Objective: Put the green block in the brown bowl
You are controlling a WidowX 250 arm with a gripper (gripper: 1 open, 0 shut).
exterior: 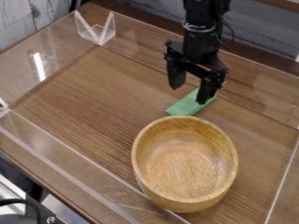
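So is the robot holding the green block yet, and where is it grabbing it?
No, nothing is held yet. The tool hangs open over the far end of the green block, which lies on the table beside the brown bowl.

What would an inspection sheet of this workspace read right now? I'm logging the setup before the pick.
Surface: wooden table, inside clear walls.
Job's things: green block flat on the table, beyond the brown bowl; bowl empty, upright.
Clutter: clear plastic stand at the far left corner.
Grippers: gripper open, pointing down over the green block, holding nothing.
Cables: nothing seen on the table.
Surroundings: grey wall behind; dark objects at lower left, unclear.
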